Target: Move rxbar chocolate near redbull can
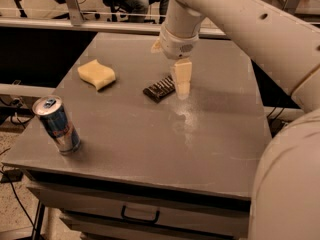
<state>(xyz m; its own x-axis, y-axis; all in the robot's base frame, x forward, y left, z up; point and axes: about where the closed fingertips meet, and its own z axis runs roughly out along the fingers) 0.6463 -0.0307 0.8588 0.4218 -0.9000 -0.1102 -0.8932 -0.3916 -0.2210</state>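
Note:
The rxbar chocolate point(159, 89), a flat black bar with white stripes, lies on the grey table point(210, 144) near its middle. My gripper point(182, 85) hangs from the white arm just right of the bar's right end, low over the table top and clear of that end. The redbull can point(56, 124), blue and silver with a silver top, stands upright near the table's front left corner, well apart from the bar.
A pale yellow wavy sponge point(96, 74) lies at the table's back left. The table has a drawer with a handle point(140, 216) in its front. My white arm point(280, 59) fills the right side of the view.

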